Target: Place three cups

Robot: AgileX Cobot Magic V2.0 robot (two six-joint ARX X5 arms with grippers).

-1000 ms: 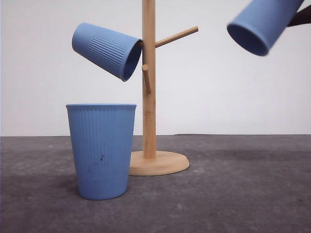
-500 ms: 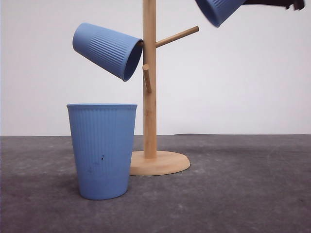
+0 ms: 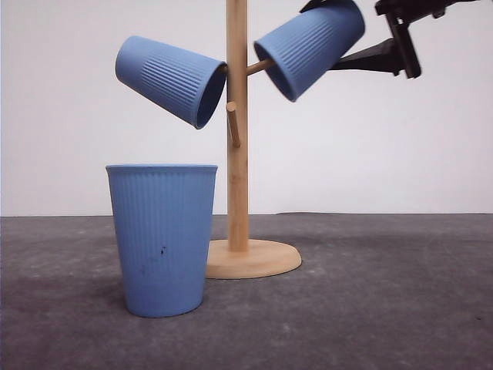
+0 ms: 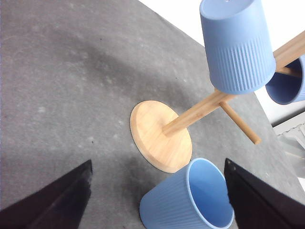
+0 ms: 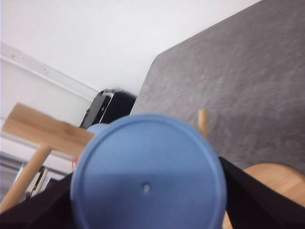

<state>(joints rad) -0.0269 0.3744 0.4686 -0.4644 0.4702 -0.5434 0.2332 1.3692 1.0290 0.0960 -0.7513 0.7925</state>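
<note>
Second cup [image 3: 310,48] seated on rack peg [image 3: 259,66]
Right pincer [image 5: 143,200] grips its base; withdrawing crookedly could drag it off; left pincer [image 4: 157,191] open, idle

R hand [image 3: 339,15] brought cup [image 3: 310,48] down onto peg [image 3: 258,67].

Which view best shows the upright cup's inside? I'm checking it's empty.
The left wrist view: it looks down into the upright cup. The front view shows just its ribbed side.
</note>
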